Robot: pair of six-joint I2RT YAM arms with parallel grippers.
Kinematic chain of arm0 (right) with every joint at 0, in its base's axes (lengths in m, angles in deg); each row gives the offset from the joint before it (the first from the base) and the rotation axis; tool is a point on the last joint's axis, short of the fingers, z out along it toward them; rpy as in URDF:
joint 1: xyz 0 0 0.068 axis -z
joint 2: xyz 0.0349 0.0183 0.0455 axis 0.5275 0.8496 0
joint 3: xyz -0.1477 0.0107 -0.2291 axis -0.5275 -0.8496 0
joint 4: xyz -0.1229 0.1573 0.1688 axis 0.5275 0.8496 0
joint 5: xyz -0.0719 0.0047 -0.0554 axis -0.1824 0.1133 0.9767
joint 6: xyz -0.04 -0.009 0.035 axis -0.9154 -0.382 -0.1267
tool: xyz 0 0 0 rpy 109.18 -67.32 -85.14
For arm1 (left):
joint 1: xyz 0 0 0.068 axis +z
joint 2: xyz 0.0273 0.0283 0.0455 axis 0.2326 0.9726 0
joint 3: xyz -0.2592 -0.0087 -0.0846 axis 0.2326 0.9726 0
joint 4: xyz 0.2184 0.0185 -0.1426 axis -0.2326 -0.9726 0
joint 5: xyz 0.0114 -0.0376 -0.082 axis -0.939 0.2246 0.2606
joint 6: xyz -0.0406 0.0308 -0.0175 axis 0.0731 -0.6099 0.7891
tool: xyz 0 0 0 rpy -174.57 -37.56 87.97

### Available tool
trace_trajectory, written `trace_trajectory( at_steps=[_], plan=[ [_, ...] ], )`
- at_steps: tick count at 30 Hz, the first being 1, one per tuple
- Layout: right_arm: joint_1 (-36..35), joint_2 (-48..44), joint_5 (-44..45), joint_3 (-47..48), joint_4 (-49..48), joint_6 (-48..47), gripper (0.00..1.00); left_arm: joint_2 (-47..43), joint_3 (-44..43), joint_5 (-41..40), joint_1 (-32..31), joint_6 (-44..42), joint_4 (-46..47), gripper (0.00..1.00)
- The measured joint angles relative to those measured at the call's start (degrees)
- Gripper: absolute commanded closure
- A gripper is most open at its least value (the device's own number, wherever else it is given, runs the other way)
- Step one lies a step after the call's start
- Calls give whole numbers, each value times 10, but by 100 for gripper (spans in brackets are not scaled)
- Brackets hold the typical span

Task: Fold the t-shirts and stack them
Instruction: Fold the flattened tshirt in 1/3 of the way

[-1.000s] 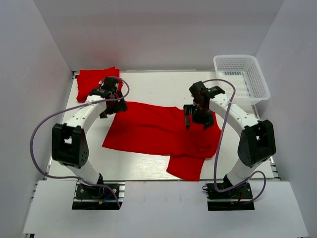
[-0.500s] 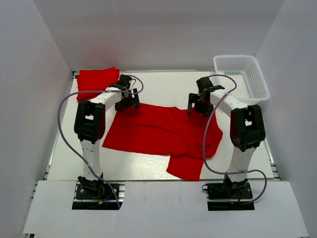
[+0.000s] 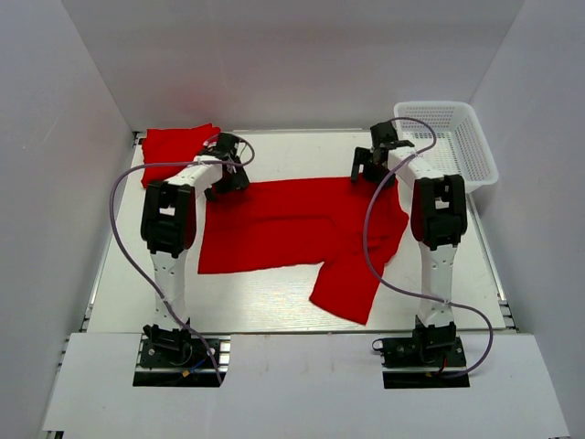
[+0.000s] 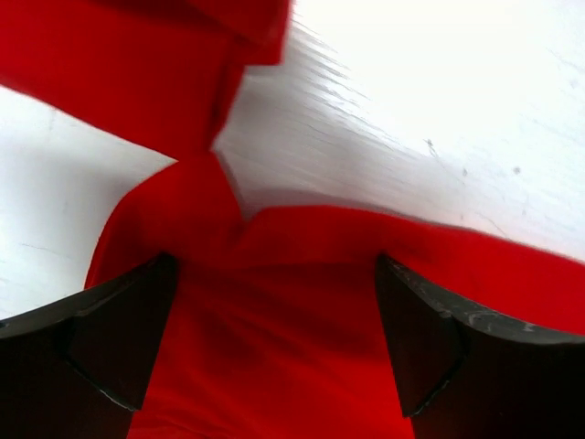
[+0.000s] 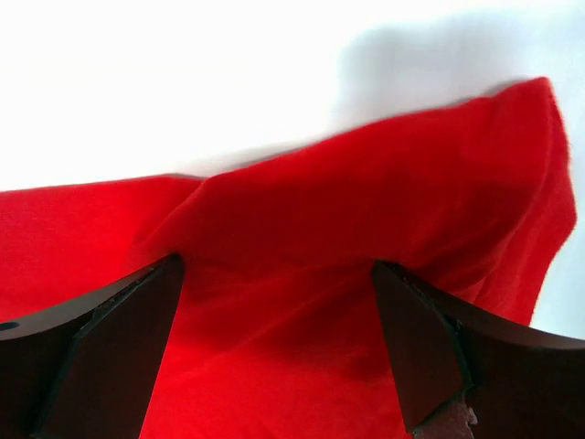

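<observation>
1. Left gripper [image 4: 274, 274] hangs low over the far left edge of the spread shirt [image 3: 283, 224]. Its jaws are wide and grip nothing, with a dark finger [image 4: 101, 347] on either side of a rumpled bit of red cloth.
2. Right gripper [image 5: 274, 274] is just as wide over the shirt's far right edge, where the cloth humps up between the tips. Whether they touch it I cannot tell.
3. Spread shirt lies creased across the middle of the white table [image 3: 256, 306], one part trailing toward the near edge on the right.
4. Second red shirt [image 3: 174, 146], folded, sits in the far left corner.
5. White mesh basket [image 3: 439, 106] stands at the far right corner, near the right arm.
</observation>
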Motion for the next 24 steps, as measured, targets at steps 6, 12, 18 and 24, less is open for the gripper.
trace_trajectory(
  at_steps=[6,12,18,24],
  plan=[
    [13,73,-23,112,-21,-37,10,14,-25,-8,9,23,-21,0],
    [13,89,-49,134,-33,-78,10,41,-72,-2,16,-9,-32,0],
    [13,31,-66,87,-18,-110,10,37,-73,28,17,-77,-13,0],
    [1,-105,-73,51,-7,-123,10,-41,-65,37,14,-117,-33,0]
  ],
)
